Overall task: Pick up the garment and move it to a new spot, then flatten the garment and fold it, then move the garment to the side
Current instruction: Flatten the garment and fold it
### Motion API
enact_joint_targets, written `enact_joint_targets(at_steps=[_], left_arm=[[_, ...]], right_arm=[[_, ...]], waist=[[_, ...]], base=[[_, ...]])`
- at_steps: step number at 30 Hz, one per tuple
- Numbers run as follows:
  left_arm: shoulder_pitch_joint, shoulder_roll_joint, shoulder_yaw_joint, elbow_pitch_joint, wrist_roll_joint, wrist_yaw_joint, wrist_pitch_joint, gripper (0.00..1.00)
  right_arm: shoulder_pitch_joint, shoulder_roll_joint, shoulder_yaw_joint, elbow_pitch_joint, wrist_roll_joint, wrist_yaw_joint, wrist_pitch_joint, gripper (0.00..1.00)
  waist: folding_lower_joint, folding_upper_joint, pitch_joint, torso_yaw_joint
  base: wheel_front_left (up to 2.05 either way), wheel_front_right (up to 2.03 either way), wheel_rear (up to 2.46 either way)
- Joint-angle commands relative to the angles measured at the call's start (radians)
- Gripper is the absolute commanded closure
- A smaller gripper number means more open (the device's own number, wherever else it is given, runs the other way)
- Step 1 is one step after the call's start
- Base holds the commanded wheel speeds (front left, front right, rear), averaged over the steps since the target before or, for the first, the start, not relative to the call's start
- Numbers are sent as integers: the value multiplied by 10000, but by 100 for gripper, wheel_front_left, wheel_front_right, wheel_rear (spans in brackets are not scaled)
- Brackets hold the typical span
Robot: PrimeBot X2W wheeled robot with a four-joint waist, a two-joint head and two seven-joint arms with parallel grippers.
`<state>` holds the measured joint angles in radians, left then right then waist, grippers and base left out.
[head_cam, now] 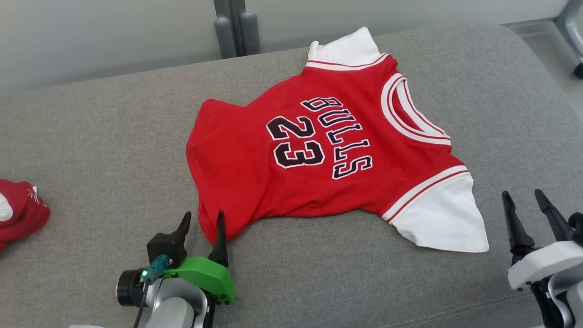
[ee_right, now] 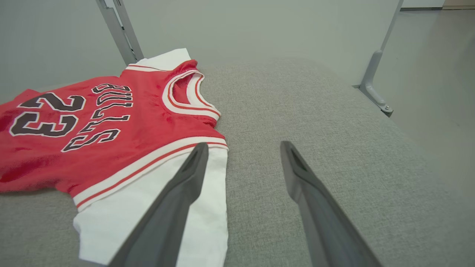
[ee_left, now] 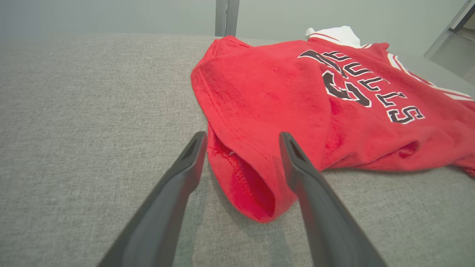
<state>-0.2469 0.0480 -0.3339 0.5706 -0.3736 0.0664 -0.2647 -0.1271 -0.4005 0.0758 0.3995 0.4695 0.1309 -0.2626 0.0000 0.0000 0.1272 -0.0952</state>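
Observation:
The garment [head_cam: 319, 155] is a red jersey with white sleeves and "BULLS 23" in black, lying spread with some wrinkles on the grey cushioned surface [head_cam: 100, 136]. My left gripper [head_cam: 203, 218] is open at the jersey's near bottom hem corner; in the left wrist view that hem corner [ee_left: 245, 178] lies between the two fingers [ee_left: 185, 167]. My right gripper [head_cam: 524, 197] is open at the lower right, just right of the near white sleeve [head_cam: 442, 218]. In the right wrist view the right gripper [ee_right: 241, 144] has bare cushion between its fingers, the sleeve [ee_right: 156, 207] under the left one.
Another red cloth item [head_cam: 18, 212] lies at the far left edge of the cushion. Grey metal posts [head_cam: 237, 27] stand behind the cushion, and a frame leg [ee_right: 374, 89] rises beyond its right side. The cushion drops away at the right edge.

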Motion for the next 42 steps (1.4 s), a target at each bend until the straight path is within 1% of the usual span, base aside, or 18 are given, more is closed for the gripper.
enact_joint_targets(at_steps=[1,5,9,15,19,20,21,22,24,27,29,32,34,36,37,38,39,42], left_arm=[[-166,48,86,96,30,84,8,0],[-540,44,442,606,83,94,8,0],[-934,45,603,1111,-112,-132,8,0],[-1231,46,252,1612,-445,-395,8,0],[-1339,49,-125,1709,-667,-350,8,0],[-1342,48,-177,1729,-781,-353,8,21],[-1335,48,-241,1801,-849,-342,6,51],[-1375,48,-300,1846,-897,-318,8,75],[-1497,48,-346,1769,-830,-296,8,100],[-1527,48,-193,1338,-589,-267,6,100],[-1507,51,-38,1128,-467,-322,6,100],[-1880,48,398,860,-111,-309,6,100],[-2498,275,846,1158,344,-303,6,100],[-3085,482,1042,1522,581,-314,5,100],[-3085,482,1042,1522,581,-314,5,100],[-3604,674,1165,2064,789,-323,6,100],[-3604,674,1165,2064,789,-323,6,100],[-4291,901,1253,3076,898,-407,5,100]], right_arm=[[114,102,-44,-153,-140,-4,-25,0],[25,473,-61,-673,-520,-4,-27,0],[-83,589,66,-794,-529,-4,-28,0],[-104,582,138,-664,-451,-4,-29,0],[-139,646,123,-596,-450,-4,-29,0],[-157,672,125,-590,-443,-4,-29,0],[-164,695,141,-562,-429,-4,-29,0],[-177,723,166,-548,-418,-4,-29,0],[-215,763,190,-554,-398,-4,-29,0],[-227,795,213,-582,-339,-4,-29,0],[-226,820,222,-578,-280,-4,-30,0],[-264,803,180,-615,-212,-4,-30,0],[-416,792,263,-704,-164,-4,-30,0],[-595,762,388,-768,-117,-4,-30,0],[-595,762,388,-768,-117,-4,-30,0],[-758,768,523,-829,-96,-4,-30,0],[-758,768,523,-829,-96,-4,-30,0],[-1014,793,699,-899,-37,-4,-30,0]], waist=[[0,0,115,-85],[0,0,324,-220],[0,0,502,-359],[0,0,597,-447],[0,0,618,-428],[0,0,628,-417],[0,0,637,-406],[0,0,646,-393],[0,0,665,-370],[0,0,710,-334],[0,0,748,-323],[0,0,882,-292],[0,0,1138,-353],[0,0,1388,-471],[0,0,1388,-471],[0,0,1633,-622],[0,0,1633,-622],[0,0,1919,-862]], base=[[0,0,0],[0,0,0],[0,0,0],[0,0,0],[0,0,0],[0,0,0],[0,0,0],[0,0,0],[0,0,0],[0,0,0],[0,0,0],[0,0,0],[0,0,0],[0,0,0],[0,0,0],[0,0,0],[0,0,0],[0,0,0]])
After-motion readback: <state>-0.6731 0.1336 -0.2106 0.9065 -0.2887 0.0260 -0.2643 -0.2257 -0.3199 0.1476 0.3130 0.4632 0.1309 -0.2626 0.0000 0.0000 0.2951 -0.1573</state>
